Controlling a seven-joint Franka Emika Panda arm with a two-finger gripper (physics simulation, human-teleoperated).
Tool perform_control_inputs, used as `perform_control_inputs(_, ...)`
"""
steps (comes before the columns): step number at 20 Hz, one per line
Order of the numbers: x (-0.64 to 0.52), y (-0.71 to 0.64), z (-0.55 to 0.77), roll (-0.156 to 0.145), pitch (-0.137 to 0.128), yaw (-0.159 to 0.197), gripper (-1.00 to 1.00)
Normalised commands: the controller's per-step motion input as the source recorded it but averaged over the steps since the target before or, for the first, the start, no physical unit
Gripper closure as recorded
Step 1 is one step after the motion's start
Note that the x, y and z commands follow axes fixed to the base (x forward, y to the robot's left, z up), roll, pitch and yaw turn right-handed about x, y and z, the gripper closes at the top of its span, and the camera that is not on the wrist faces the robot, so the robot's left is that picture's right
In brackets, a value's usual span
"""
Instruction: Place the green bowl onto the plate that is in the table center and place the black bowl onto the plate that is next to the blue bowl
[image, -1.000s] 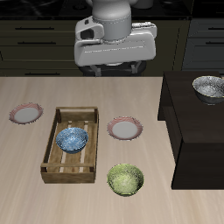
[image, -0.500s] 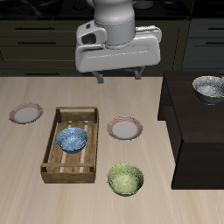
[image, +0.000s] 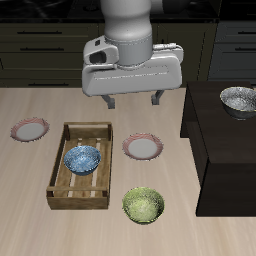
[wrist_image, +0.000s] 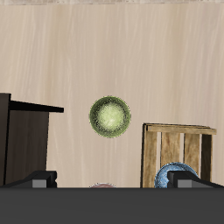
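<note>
So far nothing is placed: green bowl (image: 143, 205) sits near the table's (image: 30, 225) front edge, black bowl (image: 239, 99) on the cabinet (image: 225, 150). Your gripper (image: 134, 98) hangs spread wide, holding nothing. Both placements remain.

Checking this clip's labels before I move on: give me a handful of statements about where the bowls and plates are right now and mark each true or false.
1. The green bowl sits on the bare table, not on a plate. True.
2. The blue bowl lies inside the wooden crate. True.
3. The black bowl rests on the plate in the table center. False: it is on top of the dark cabinet block, and that plate is bare.
4. The gripper is holding the green bowl. False: it is up above the table, holding nothing, well away from the bowl.
5. A second plate lies beyond the crate, away from the cabinet. True.
</note>
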Motion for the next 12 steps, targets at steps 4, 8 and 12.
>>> perform_control_inputs(4,0.23,-0.06,-0.08,-0.024,0.013,-0.025,-1.00)
perform_control_inputs(8,0.29,-0.15,-0.08,-0.054,0.015,-0.019,-1.00)
perform_control_inputs(12,0.15,0.13,-0.16,0.030,0.002,0.053,-1.00)
